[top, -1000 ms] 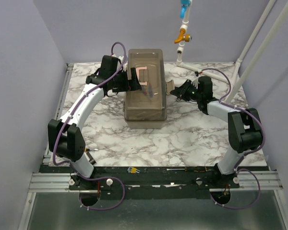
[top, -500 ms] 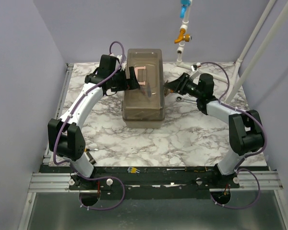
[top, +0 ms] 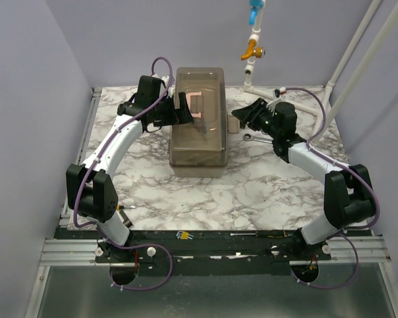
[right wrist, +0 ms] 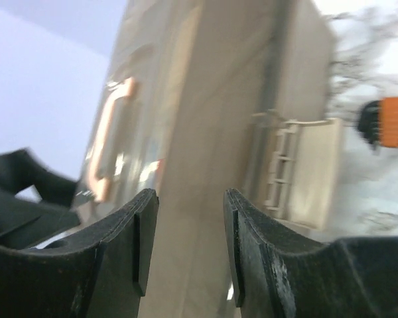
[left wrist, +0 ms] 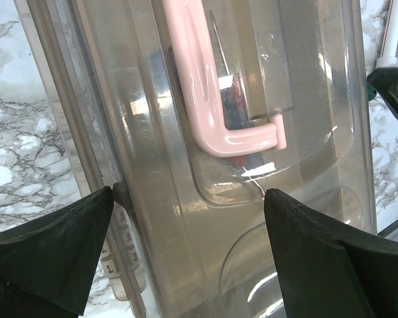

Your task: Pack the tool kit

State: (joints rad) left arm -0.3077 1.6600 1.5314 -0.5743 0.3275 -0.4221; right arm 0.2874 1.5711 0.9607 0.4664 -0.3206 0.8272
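Top external view is showing the large rectangular translucent grey-brown plastic toolbox (top: 200,132) sitting lid-up at the far middle of the marble-patterned table (top: 252,185). Its smooth, stiff shell is looking slippery and likely heavy, so the pink plastic lid handle (left wrist: 205,99) is offering the surest hold. The left gripper (left wrist: 189,212) is hovering spread wide over the lid. The right gripper (right wrist: 186,218) is standing partly spread and empty, facing the ribbed beige side latch (right wrist: 298,172).
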